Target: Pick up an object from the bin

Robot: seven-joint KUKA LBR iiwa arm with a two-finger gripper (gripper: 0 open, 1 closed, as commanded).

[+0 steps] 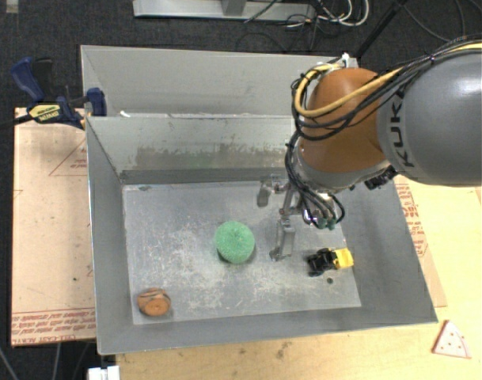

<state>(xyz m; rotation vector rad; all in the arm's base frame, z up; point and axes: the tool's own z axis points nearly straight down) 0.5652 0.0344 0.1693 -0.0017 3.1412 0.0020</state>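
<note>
Shows end effector [270,229] spread, pinching nothing, low over the floor of the bin [185,145], right of centre. Places a green ball [235,242] just beside it on the left, apart from it, near the middle of the floor. Places a yellow-and-black toy [330,260] near on the right, and a brown disc [153,302] well apart in the near-left corner.

Makes the ball the likeliest pick, being nearest. Looks fuzzy and spongy, so probably light and soft: likely to give under pressure rather than slip, and unlikely to break. Round, though, so apt to roll off at a nudge from one side. Best taken across its widest part, low enough to pass the middle, and squeezed just firmly enough to dent it a little. Calls first for a shift leftward to straddle it. Leaves plenty of bare floor all round, so no neighbour to foul the grip. By contrast, probably a fussier hold on the toy: seemingly harder, smaller and lumpier.
</note>
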